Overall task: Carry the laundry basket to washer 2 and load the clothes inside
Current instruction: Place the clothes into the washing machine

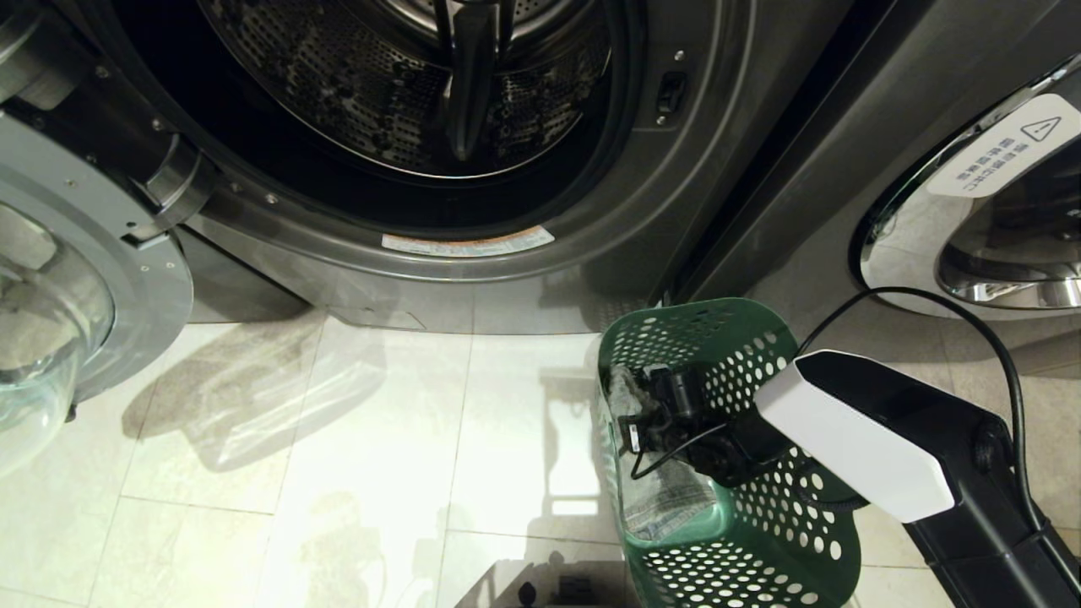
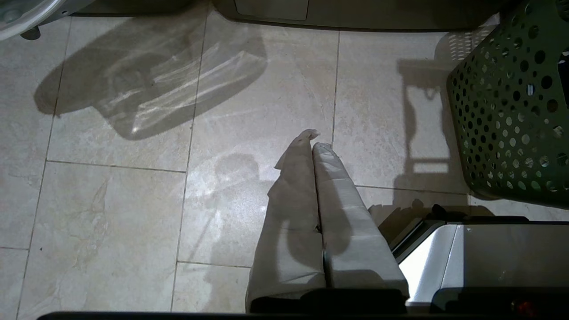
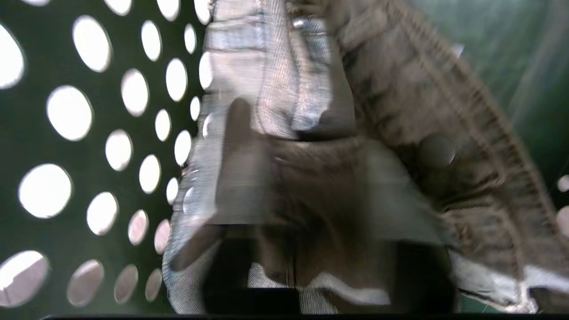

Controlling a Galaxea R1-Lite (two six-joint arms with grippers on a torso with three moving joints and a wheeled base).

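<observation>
The dark green laundry basket stands on the tiled floor at the lower right of the head view, below a dark grey washer whose numeral is out of view. Its drum is exposed and its glass door is swung out to the left. The clothes, faded blue-grey denim, lie inside the basket. My right gripper reaches down into the basket. In the right wrist view that right gripper has a bunch of the clothes between its fingers, beside the basket wall. My left gripper hangs shut over the floor, left of the basket.
A second washer with a shut chrome-rimmed door stands to the right of the open one. The open door juts out over the floor at the left. Pale floor tiles lie between the door and the basket. A black cable loops over my right arm.
</observation>
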